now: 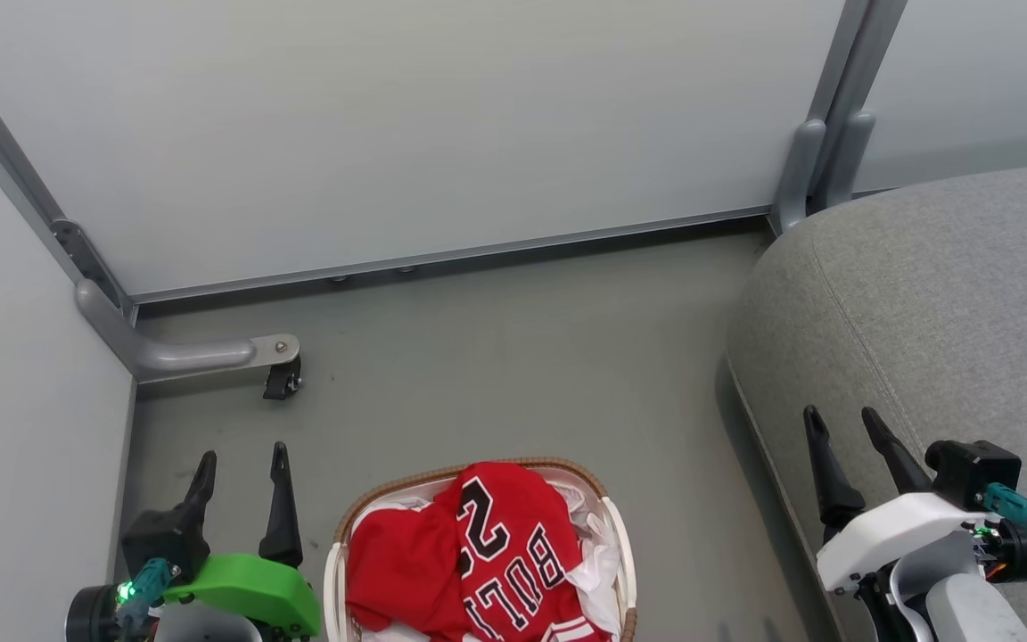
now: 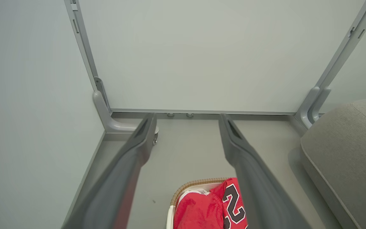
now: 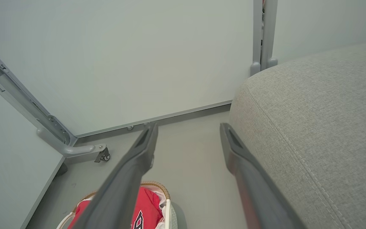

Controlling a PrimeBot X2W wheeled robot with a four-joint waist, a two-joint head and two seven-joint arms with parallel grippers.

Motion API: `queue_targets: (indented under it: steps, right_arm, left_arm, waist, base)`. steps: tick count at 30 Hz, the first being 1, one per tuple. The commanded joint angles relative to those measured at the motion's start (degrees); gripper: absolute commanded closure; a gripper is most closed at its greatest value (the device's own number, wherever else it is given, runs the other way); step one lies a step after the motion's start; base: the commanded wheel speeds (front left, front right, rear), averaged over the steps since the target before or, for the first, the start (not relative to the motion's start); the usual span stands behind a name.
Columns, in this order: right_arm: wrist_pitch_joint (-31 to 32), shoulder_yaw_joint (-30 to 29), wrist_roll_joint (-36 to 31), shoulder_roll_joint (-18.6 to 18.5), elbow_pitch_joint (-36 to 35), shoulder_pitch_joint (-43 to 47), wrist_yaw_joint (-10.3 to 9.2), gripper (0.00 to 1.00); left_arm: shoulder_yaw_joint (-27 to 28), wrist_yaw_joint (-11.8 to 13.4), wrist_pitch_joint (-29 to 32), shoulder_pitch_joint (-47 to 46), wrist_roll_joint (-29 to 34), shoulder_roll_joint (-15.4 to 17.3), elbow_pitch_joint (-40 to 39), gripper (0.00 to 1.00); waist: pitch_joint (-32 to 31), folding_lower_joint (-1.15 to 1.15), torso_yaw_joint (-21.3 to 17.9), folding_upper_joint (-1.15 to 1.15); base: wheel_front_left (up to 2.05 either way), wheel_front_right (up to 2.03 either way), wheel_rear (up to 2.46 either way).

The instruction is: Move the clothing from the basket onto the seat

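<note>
Red jersey [image 1: 513, 544] in basket [image 1: 332, 584] looks soft, light; pinch its raised fold. Left gripper [image 1: 243, 453] and right gripper [image 1: 841, 414] gape empty.

Red jersey [image 1: 513, 548] with black-and-white lettering and a plain red garment [image 1: 393, 562] lie crumpled together inside the white, brown-rimmed basket [image 1: 386, 493], which stands on the floor near the grey seat [image 1: 924, 294].

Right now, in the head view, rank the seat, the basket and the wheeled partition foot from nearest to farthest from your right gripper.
From the right gripper:
1. The seat, close beside it on the right.
2. The basket, lower middle, off to its left.
3. The wheeled partition foot, far left by the wall corner.
</note>
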Motion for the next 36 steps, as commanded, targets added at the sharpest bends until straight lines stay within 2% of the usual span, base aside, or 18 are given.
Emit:
queue_targets:
  steps: [1, 11, 20, 28, 36]
  right_arm:
    - [-0.62, 0.11, -1.8, -0.33, -0.35, -1.18, 0.02, 0.0]
    - [-1.88, 1.04, -6.45, -0.94, 1.06, -1.33, 0.02, 0.0]
    - [-2.91, 1.51, -11.03, -0.92, 0.94, -1.69, 0.01, 0.0]
    - [-3.74, 2.62, -14.32, -1.81, -0.06, -5.02, 0.0, 0.0]
    - [-4.67, 4.15, -16.94, -1.73, -2.62, -11.22, 0.0, 0.0]
  left_arm:
    - [0.23, 0.34, -0.58, 0.31, 1.56, 0.16, -0.64, 0.0]
    - [0.75, -0.77, -1.75, 1.26, 6.57, -0.42, -0.93, 0.0]
    - [0.85, -2.29, -2.84, 0.4, 10.91, -2.51, 0.91, 0.0]
    - [0.34, -4.54, -3.7, -4.04, 13.7, -4.92, 3.89, 0.0]
    - [-1.32, -7.2, -4.62, -12.47, 16.97, -6.32, 9.72, 0.0]
  waist:
    - [-0.04, 0.0, 0.0, 0.0]
    - [-0.08, 0.0, -0.14, 0.0]
    - [1.84, 0.0, -0.9, 0.0]
    - [9.1, 0.0, -2.23, 0.0]
    - [20.2, 0.0, -5.21, 0.0]
  base:
    - [0.0, 0.0, 0.0]
    - [0.0, 0.0, 0.0]
    - [0.0, 0.0, 0.0]
    - [0.0, 0.0, 0.0]
    - [0.0, 0.0, 0.0]
